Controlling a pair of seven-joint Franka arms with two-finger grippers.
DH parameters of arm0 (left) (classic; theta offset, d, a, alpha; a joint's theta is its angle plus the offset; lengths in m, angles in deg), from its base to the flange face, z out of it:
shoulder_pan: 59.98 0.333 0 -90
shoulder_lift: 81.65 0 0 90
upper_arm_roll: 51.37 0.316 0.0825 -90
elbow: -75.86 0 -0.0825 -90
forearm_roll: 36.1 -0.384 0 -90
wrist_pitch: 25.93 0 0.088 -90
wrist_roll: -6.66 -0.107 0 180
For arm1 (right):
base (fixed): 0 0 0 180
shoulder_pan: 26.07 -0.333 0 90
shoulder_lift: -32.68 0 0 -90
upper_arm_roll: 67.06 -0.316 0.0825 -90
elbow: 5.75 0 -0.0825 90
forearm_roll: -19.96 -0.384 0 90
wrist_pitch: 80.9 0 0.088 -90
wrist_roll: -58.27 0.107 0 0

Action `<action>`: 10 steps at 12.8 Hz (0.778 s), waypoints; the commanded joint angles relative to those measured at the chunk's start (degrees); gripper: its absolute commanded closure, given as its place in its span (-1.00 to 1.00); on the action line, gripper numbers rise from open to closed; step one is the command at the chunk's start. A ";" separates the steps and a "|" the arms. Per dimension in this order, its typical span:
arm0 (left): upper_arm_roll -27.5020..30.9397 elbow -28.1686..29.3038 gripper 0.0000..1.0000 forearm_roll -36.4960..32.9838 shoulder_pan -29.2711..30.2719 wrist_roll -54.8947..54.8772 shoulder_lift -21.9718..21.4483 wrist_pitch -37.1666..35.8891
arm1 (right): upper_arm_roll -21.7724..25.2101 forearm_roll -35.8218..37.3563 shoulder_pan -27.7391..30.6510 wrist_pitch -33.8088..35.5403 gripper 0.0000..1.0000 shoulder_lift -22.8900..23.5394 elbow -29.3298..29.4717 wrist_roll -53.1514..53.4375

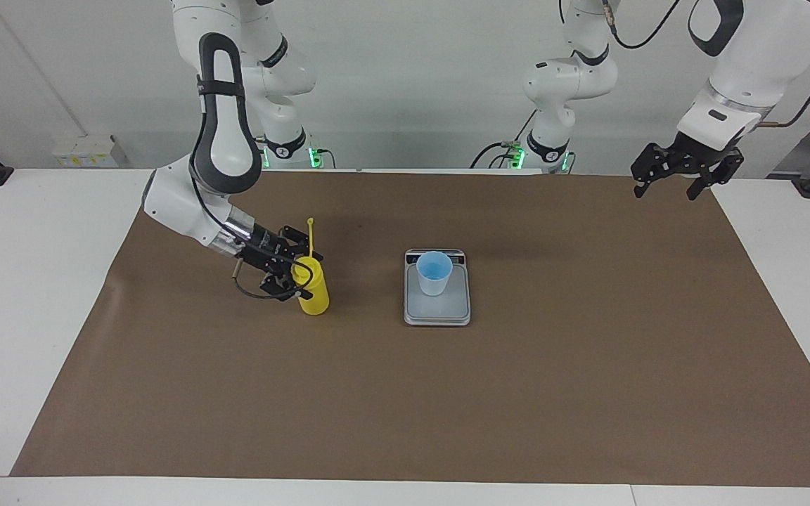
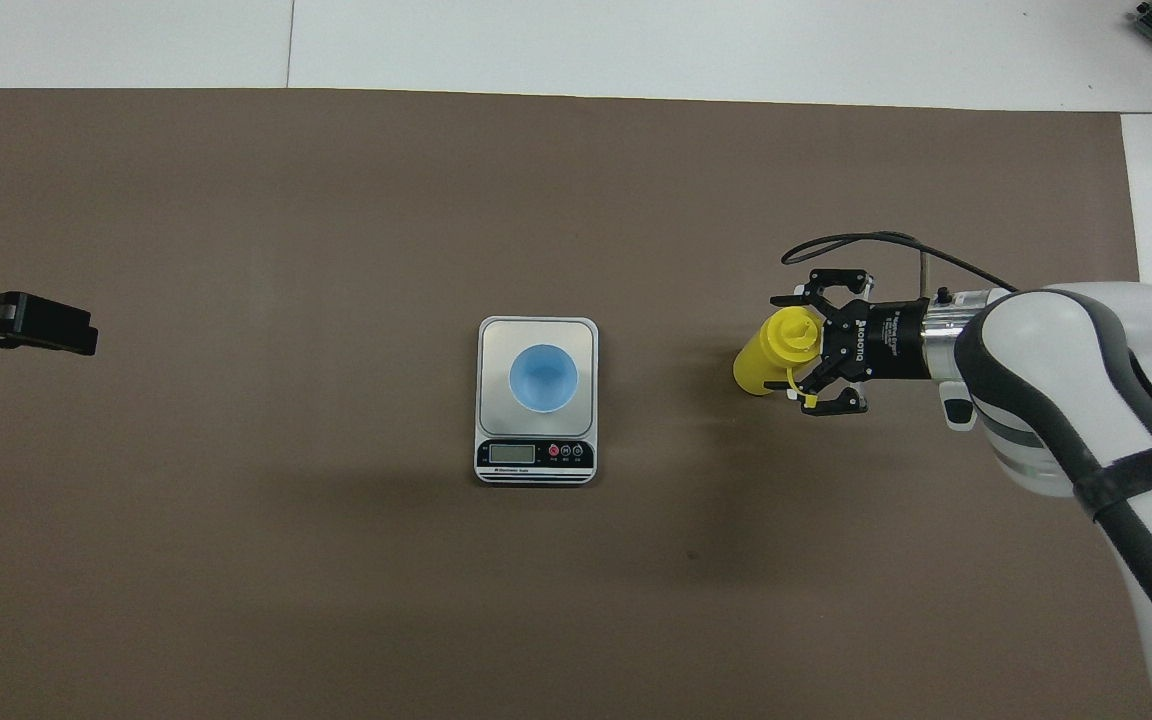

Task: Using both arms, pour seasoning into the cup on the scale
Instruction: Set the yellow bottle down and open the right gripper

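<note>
**Item inspected: seasoning.** The yellow seasoning bottle (image 1: 315, 292) sits left of centre in the facing view, toward the right arm's end of the desk (image 1: 447, 407). Its base is on the brown covering. It is not upright: the overhead view shows its capped top leaning toward the right arm, away from the scale. Its cap strap (image 1: 311, 235) sticks up above the nozzle.

**Right hand.** The right hand (image 1: 298, 270) comes in low and at a slant. Its fingers are parted on either side of the bottle's upper part, released rather than clenched. The overhead view shows a gap at one finger. Whether the other finger touches the bottle cannot be told.

**Cup and scale.** The light blue cup (image 1: 434, 273) stands upright on the plate of the scale (image 1: 437, 309), at the centre of the frame and well apart from the bottle. No contents can be made out in the cup.

**Left hand.** The left hand (image 1: 666, 184) waits in the air at the upper right of the facing view, over the desk's corner. Its fingers are spread and hold nothing.

**Risks, as judged:**
- The bottle leans with no firm grip on it. It could topple onto the desk if the hand pulls away or nudges it.
- The strap lies close to the fingers and could snag on one, dragging the bottle over.
- A toppled bottle could roll or leak.
- Closing on the tilted bottle would give a skewed hold, and the nozzle could then miss the small cup.
- Any knock to the cup would upset the scale reading.
</note>
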 commanded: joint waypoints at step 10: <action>0.02 0.87 -1.00 0.68 0.30 0.31 -1.04 -0.34 | -0.47 39.92 0.21 0.42 -1.00 -11.22 1.24 -27.18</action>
